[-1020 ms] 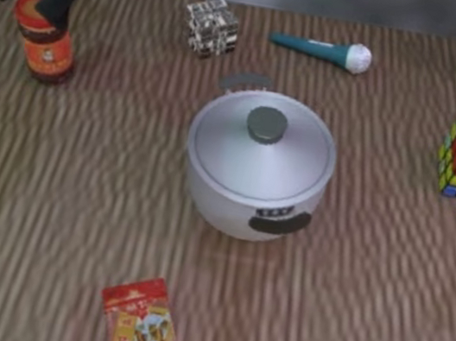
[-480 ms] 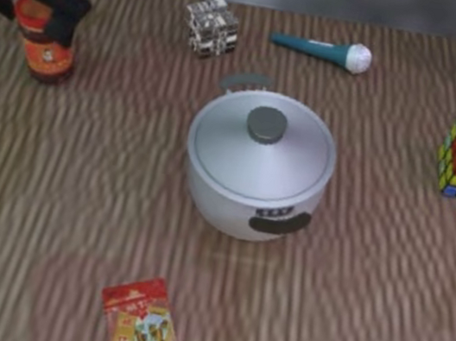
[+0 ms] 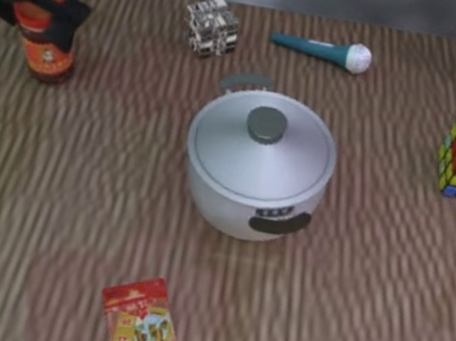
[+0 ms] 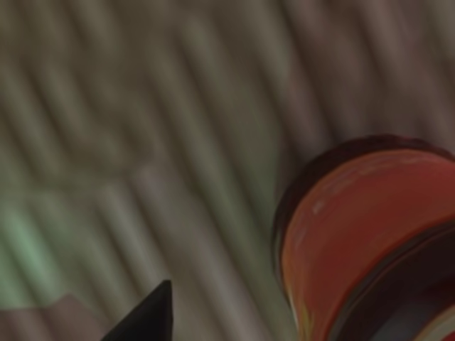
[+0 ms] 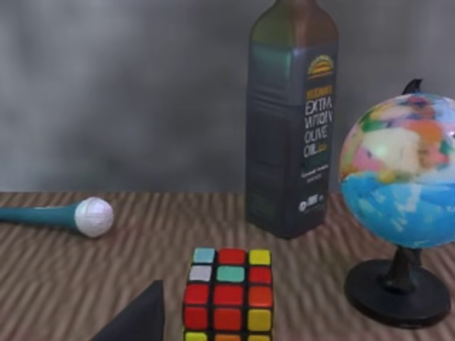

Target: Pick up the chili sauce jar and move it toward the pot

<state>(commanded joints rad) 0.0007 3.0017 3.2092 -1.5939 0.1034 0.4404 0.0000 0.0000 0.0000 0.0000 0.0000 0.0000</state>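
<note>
Overhead, ribbed brown tabletop (image 3: 74, 197), grey backdrop; left gripper (image 3: 41, 4) hiding jar (image 3: 47, 57) lid, finger spread unclear.

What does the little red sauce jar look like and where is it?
The chili sauce jar is a small round jar with an orange-red lid, dark red sauce inside and an orange-red label with a pale emblem. It stands upright on the table at the far left. The left gripper is down over its lid.
</note>
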